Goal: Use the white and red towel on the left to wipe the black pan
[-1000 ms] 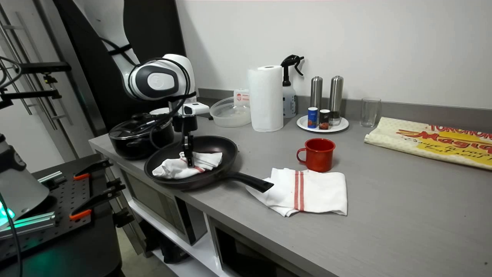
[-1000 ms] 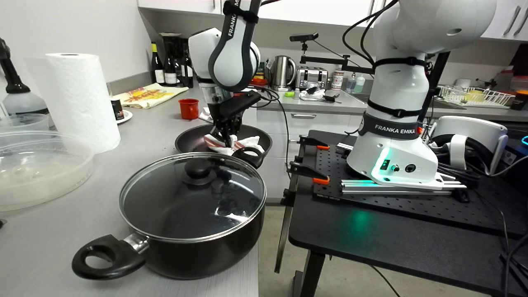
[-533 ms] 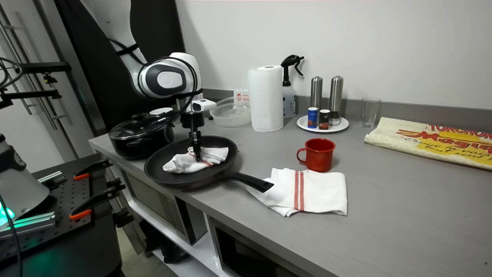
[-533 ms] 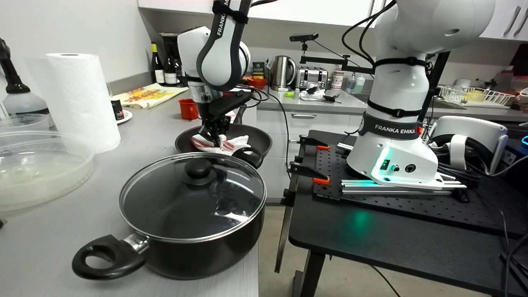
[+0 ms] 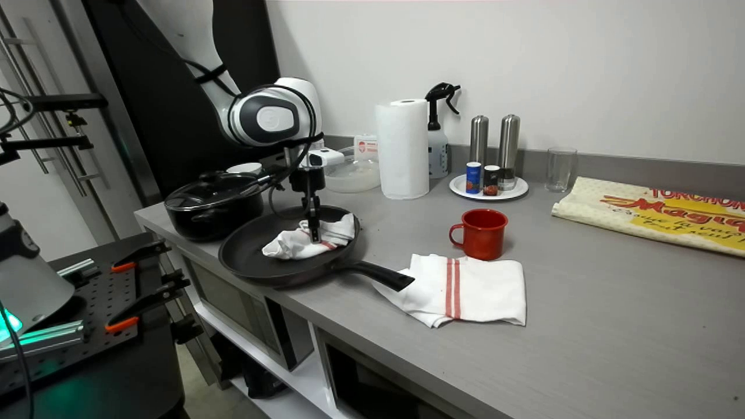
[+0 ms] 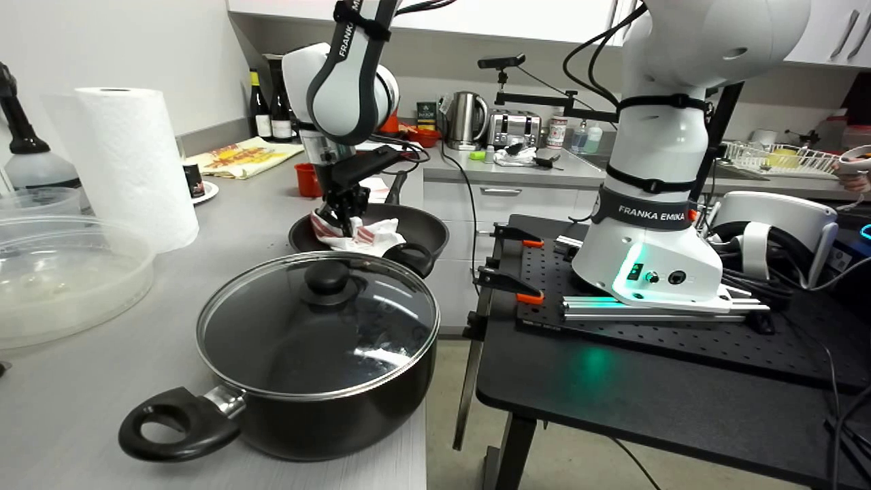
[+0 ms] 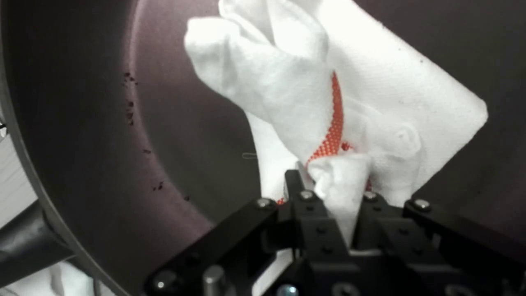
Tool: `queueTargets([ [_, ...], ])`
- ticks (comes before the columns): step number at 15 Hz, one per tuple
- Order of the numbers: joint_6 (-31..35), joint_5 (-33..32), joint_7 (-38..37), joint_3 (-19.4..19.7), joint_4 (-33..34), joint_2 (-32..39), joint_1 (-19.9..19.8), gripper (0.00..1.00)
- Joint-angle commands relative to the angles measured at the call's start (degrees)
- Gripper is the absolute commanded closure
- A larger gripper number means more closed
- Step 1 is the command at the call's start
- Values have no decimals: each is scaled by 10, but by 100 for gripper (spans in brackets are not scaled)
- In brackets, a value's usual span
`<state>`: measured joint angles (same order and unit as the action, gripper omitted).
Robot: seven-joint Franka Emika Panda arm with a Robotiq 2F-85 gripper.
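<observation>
Grey counter (image 5: 588, 337) — black pan (image 5: 247, 257) holds crumpled white-and-red towel (image 7: 296, 92)

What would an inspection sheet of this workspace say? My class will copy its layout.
Surface: gray counter, a small dark spot near an exterior view's lower right corner.
Job's things: white and red towel, bunched inside the black pan; dark specks inside the pan.
Clutter: folded striped towel near a red mug; lidded pot; paper towel roll; spray bottle; white plate bearing small canisters.
Gripper: fingers pinching a fold of the pan's towel.
Cables: black cables looped along the arm.
Surroundings: robot base on a black table; kettle and toaster beyond; possibly a hand at an exterior view's right edge.
</observation>
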<state>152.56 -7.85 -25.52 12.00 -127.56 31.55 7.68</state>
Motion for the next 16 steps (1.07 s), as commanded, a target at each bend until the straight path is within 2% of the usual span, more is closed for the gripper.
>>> queueTargets([
  [1, -13, 18, 18, -9, 42, 24, -16, 96],
  [8, -28, 8, 13, -18, 86, 47, -2, 96],
  [16, -31, -3, 69, -70, 87, 54, 27, 96],
])
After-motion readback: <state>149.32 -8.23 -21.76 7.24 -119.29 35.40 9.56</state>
